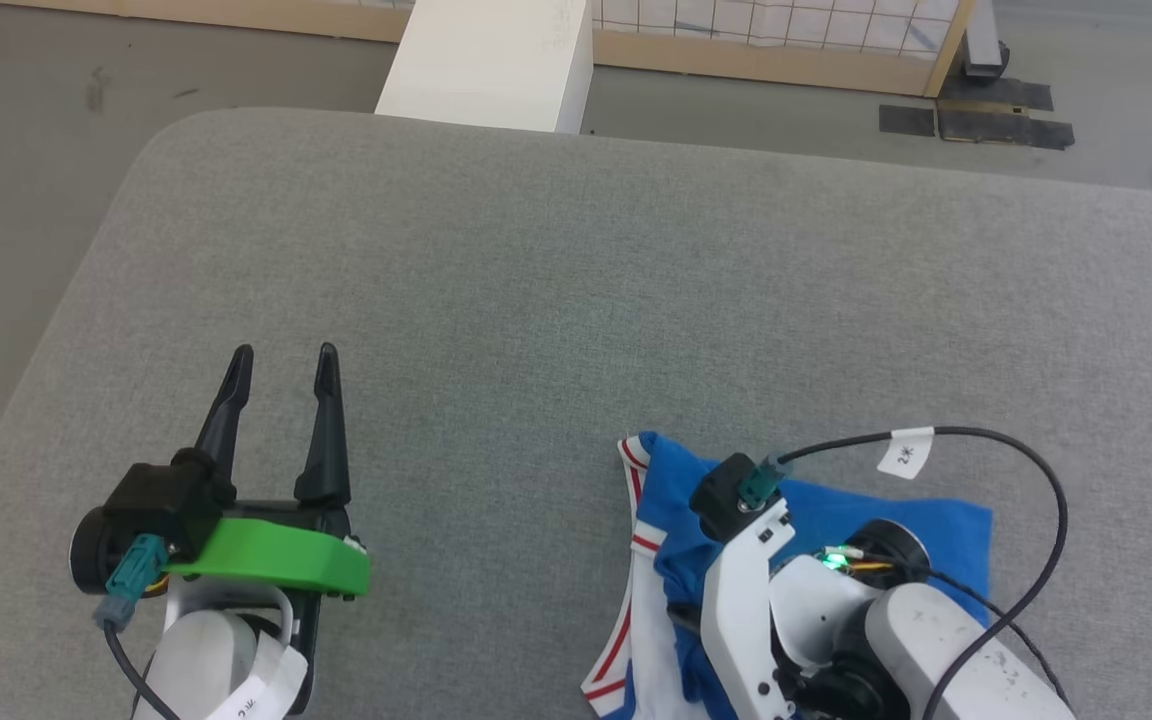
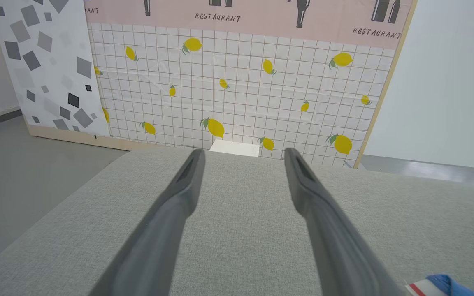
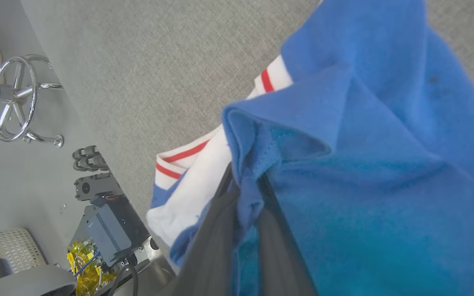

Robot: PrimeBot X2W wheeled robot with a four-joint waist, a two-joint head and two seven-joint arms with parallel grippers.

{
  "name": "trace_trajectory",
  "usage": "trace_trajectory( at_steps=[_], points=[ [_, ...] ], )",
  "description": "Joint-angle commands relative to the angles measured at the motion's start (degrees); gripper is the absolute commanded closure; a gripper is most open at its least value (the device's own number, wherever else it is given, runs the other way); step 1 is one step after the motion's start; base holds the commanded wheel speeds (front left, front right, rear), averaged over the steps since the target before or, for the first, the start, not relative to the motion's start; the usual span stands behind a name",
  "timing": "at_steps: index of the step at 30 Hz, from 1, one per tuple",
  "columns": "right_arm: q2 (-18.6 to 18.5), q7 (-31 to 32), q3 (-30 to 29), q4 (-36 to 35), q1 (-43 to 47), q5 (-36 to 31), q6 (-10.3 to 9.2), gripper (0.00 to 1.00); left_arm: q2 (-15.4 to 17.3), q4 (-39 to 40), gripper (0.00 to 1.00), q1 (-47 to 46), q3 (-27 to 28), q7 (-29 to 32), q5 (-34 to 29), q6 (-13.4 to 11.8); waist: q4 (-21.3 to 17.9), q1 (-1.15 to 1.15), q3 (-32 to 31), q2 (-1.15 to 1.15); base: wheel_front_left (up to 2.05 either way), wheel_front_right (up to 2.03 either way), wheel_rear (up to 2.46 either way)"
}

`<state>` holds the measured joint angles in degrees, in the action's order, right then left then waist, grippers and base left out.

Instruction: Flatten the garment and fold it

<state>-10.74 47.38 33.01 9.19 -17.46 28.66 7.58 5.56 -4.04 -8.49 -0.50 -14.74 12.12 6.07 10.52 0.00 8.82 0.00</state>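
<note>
The garment (image 1: pixel 946 530) is a royal-blue jersey with a white side panel and red-and-white striped trim. It lies bunched and creased on the grey surface (image 1: pixel 536 300), directly under the right gripper (image 3: pixel 245 185). A raised fold of its blue cloth is pinched between that gripper's closed fingers. The white panel and striped edge spill out to that gripper's left, and the blue body spreads to its right. The whole heap sits well apart from the left gripper (image 1: pixel 284 352), off to its right
</note>
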Motion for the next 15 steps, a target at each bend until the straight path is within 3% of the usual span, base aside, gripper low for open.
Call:
trace_trajectory(
  at_steps=[1,2,3,7,15],
  points=[
    [0.48,-1.44,0.14,0.90,-0.73,-0.47,-0.09,1.00,-0.27,-0.23,0.00,0.27,0.13,-0.26,-0.53,0.40,-0.09,0.00,-0.31,0.00,0.00,0.00,0.00],
    [1.00,-2.66,-0.09,1.60,-0.74,-0.16,-0.09,0.09,-0.28,-0.29,0.00,0.41,0.21,-0.26,-0.58,0.43,-0.25,0.00,-0.54,0.00,0.00,0.00,0.00],
    [1.33,-3.28,-0.04,2.04,-0.83,0.16,-0.09,0.00,-0.28,-0.35,0.00,0.57,0.30,-0.26,-0.63,0.45,-0.47,0.00,-0.79,0.00,0.00,0.00,0.00],
    [2.35,-5.78,0.04,0.88,-1.66,2.62,-0.09,0.00,-0.20,-0.74,0.00,1.20,0.42,-0.26,-0.88,0.56,-1.56,0.00,-2.12,0.00,0.00,0.00,0.00],
    [2.25,-11.65,-4.90,-9.63,-1.71,8.60,-0.09,0.00,0.14,-0.78,0.00,2.29,0.87,-0.26,-1.15,0.65,-4.61,0.00,-5.32,0.00,0.00,0.00,0.00]
  ],
)
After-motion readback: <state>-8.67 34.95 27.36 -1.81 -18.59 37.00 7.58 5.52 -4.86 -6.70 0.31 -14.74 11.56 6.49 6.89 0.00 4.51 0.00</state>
